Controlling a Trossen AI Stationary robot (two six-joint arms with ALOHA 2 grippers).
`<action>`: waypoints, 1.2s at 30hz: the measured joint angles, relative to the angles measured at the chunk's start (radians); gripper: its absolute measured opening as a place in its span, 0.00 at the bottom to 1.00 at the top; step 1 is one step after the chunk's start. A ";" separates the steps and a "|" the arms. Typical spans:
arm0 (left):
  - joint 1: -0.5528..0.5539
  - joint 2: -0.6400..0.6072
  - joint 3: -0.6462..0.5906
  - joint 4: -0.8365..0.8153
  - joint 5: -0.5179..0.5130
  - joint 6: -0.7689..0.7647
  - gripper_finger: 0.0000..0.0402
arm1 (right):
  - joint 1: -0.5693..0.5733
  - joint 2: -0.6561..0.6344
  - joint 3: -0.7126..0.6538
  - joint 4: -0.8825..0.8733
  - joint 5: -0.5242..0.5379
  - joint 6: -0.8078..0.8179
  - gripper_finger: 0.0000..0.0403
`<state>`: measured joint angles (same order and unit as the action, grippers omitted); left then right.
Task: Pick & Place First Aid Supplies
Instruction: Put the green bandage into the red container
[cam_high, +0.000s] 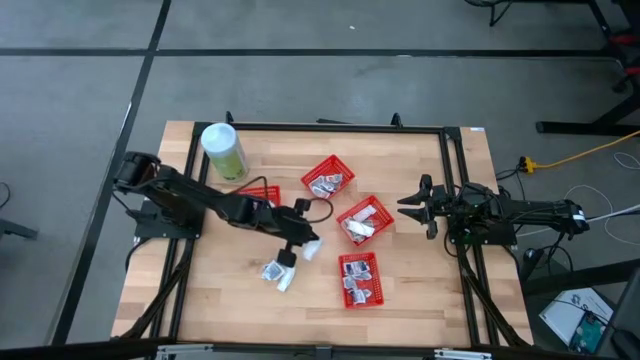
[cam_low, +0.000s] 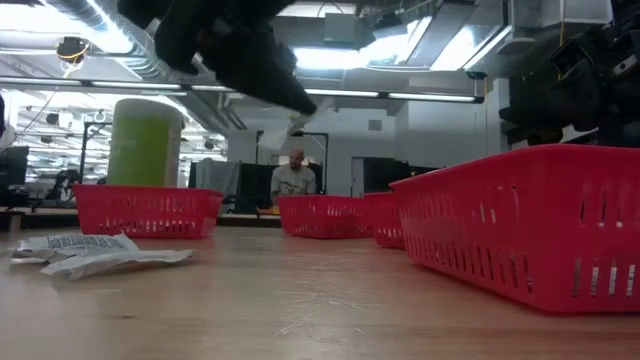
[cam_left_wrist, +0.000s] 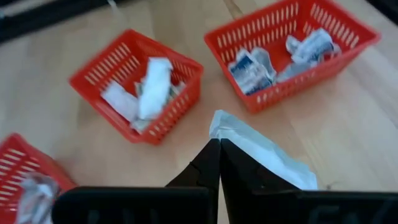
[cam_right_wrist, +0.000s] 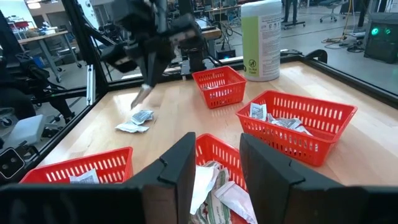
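My left gripper (cam_high: 303, 241) hovers over the table's middle, shut on a flat white packet (cam_left_wrist: 264, 154) of the first aid supplies. Two more white packets (cam_high: 278, 273) lie flat on the wood just nearer than it; the low view shows them too (cam_low: 90, 252). Three red mesh baskets (cam_high: 328, 177) (cam_high: 364, 220) (cam_high: 358, 279) with packets in them stand to its right. My right gripper (cam_right_wrist: 216, 163) waits open at the table's right edge, nothing between its fingers. My left gripper pinches the white packet between its two shut fingers (cam_left_wrist: 211, 167), at one end of it (cam_left_wrist: 225, 127). The fingers slant down from the table's left. The packet juts out past the fingertips and hangs clear of the table (cam_right_wrist: 142, 97).
A tall pale-green canister (cam_high: 224, 150) with a white lid stands at the far left. A fourth red basket (cam_high: 262, 194) sits partly under my left arm. A black frame rail (cam_high: 455, 180) runs along the table's right side. Bare wood lies at the near left.
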<state>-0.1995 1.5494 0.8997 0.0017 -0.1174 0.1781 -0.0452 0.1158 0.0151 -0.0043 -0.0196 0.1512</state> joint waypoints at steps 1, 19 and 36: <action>0.002 -0.011 0.000 0.002 -0.001 0.006 0.01 | 0.000 0.000 0.000 0.000 0.000 0.001 0.31; 0.029 -0.089 0.001 0.072 -0.069 0.083 0.00 | 0.000 0.000 0.000 0.000 0.000 0.000 0.31; 0.130 -0.010 0.004 0.537 0.080 0.151 0.00 | 0.000 0.000 0.000 0.000 0.000 0.000 0.31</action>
<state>-0.0696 1.5390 0.9035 0.5385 -0.0378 0.3289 -0.0452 0.1158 0.0151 -0.0040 -0.0196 0.1509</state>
